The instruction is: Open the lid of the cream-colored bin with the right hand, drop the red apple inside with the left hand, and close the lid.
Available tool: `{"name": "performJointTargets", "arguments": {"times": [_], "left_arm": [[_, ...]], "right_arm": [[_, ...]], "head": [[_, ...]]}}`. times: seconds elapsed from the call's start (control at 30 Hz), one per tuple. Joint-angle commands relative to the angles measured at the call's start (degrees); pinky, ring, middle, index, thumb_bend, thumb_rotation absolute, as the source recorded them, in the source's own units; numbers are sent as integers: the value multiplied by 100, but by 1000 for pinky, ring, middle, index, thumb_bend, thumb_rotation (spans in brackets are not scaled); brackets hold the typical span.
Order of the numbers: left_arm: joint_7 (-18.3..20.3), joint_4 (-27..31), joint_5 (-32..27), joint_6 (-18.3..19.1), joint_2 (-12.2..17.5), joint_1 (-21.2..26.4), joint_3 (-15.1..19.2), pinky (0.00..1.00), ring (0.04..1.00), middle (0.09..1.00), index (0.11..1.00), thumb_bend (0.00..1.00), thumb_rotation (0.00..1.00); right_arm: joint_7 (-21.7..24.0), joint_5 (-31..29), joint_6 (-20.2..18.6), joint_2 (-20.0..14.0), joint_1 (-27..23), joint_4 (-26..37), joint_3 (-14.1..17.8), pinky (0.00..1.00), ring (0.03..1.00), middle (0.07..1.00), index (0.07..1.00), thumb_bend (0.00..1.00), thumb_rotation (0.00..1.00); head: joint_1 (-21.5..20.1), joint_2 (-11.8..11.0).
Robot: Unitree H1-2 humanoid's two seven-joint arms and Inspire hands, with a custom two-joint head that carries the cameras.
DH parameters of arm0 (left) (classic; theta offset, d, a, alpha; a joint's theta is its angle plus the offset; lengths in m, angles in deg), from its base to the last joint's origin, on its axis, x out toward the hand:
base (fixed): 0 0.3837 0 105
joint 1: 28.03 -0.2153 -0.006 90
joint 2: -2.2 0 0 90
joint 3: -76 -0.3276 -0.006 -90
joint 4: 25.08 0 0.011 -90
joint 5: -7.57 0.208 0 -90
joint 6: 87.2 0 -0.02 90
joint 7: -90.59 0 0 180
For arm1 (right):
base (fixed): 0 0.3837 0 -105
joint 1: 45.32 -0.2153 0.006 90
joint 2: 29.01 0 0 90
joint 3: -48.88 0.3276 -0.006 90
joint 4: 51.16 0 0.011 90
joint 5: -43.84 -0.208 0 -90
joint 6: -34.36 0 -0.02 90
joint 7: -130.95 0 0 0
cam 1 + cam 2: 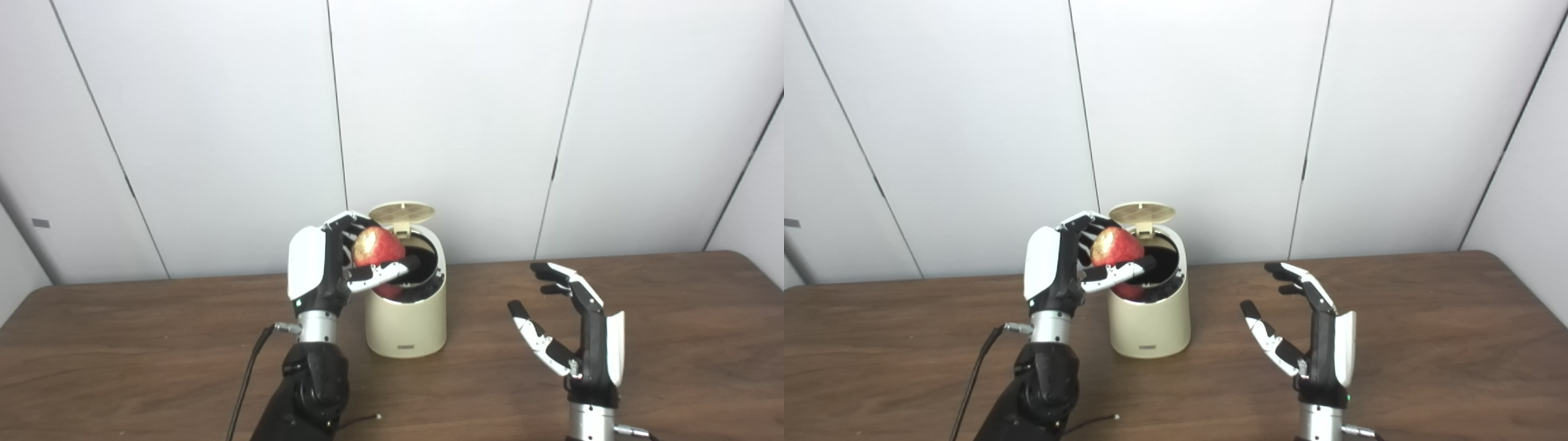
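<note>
The cream-colored bin (405, 324) stands on the wooden table (122, 343) in the middle, its round lid (402, 212) tipped up and back on the hinge. Its dark inside (422, 266) shows. My left hand (334, 263) is shut on the red apple (376, 246) and holds it over the bin's left rim, thumb across the apple's front. My right hand (576, 331) hovers to the right of the bin, apart from it, fingers spread and holding nothing.
A white panelled wall (465, 110) rises just behind the table. A thin black cable (245, 380) runs from the left wrist down toward the table's front edge. Bare wood lies left and right of the bin.
</note>
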Motion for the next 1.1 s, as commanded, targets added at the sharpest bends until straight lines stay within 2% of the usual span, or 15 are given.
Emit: {"name": "performJointTargets", "arguments": {"times": [0.0, 0.23, 0.43, 0.73, 0.77, 0.8, 0.83, 0.93, 1.07], "left_arm": [[-237, -73, 38, -174, -76, 301, -34, 254, 377, 455, 511, 500, 0], [-427, -405, 53, -242, -37, 393, -103, 265, 387, 460, 506, 502, 0], [-397, -527, -43, -275, -23, 476, -93, 264, 387, 461, 508, 501, 0], [100, -305, -292, -242, 37, 367, -134, 344, 410, 474, 498, 522, 0], [186, -258, -332, -224, 50, 345, -140, 355, 418, 479, 497, 756, 121], [256, -215, -360, -207, 62, 324, -144, 366, 428, 486, 500, 876, 206], [328, -169, -390, -191, 75, 303, -149, 379, 440, 494, 507, 950, 275], [497, -11, -454, -133, 104, 233, -157, 424, 486, 528, 540, 996, 375], [569, 62, -474, -143, 134, 200, -160, 442, 506, 546, 562, 1000, 393]], "right_arm": [[-3, 12, 174, 149, 337, -381, -84, 557, 660, 676, 639, 289, 233], [20, 118, 168, 217, 367, -354, -17, 560, 660, 675, 644, 291, 257], [31, 121, 170, 219, 364, -348, -8, 551, 657, 677, 644, 289, 269], [36, 92, 170, 205, 357, -352, -22, 556, 658, 677, 641, 290, 292], [36, 100, 170, 202, 359, -348, -22, 553, 657, 677, 640, 286, 285], [42, 100, 169, 202, 362, -343, -19, 553, 657, 676, 638, 286, 281], [48, 92, 170, 199, 365, -335, -25, 554, 657, 676, 638, 287, 281], [61, 84, 171, 198, 369, -323, -30, 558, 659, 677, 640, 289, 282], [49, 75, 173, 191, 349, -364, -34, 556, 659, 677, 640, 286, 252]], "head": [[-3, 0], [-40, 18], [-45, 28], [-33, 29], [-33, 31], [-32, 32], [-29, 37], [-29, 37], [-21, 26]]}}
